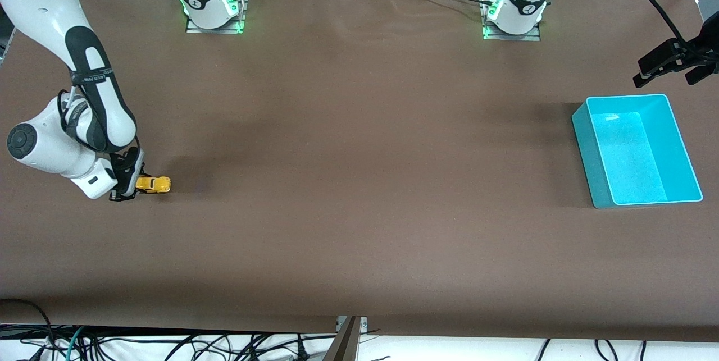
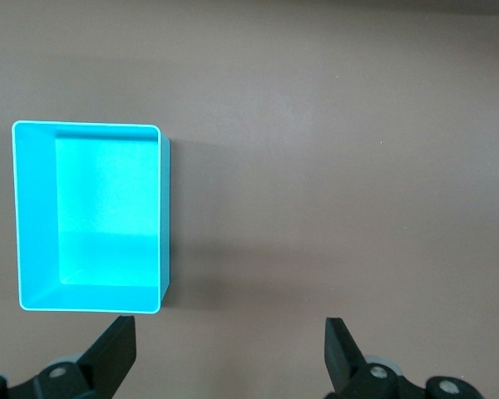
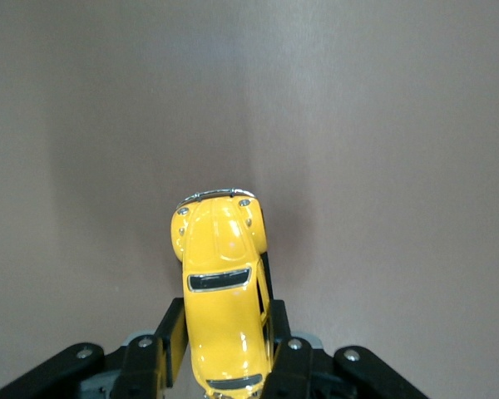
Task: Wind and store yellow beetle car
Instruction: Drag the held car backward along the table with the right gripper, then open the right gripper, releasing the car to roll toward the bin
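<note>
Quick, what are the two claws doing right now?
Right gripper: closed on the yellow beetle car, at the table.
Left gripper: open, empty, near the cyan bin.

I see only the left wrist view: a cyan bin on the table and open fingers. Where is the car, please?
Observer: The car is at the right arm's end of the table, between the right gripper fingers, which are shut on it.
Operator: Is it lifted?
Observer: I cannot tell; in the front view it is at table level.
Operator: Is the bin empty?
Observer: Yes, the bin holds nothing in the front view too.
Operator: Where is my gripper?
Observer: The left gripper hangs open above the table beside the bin.
</note>
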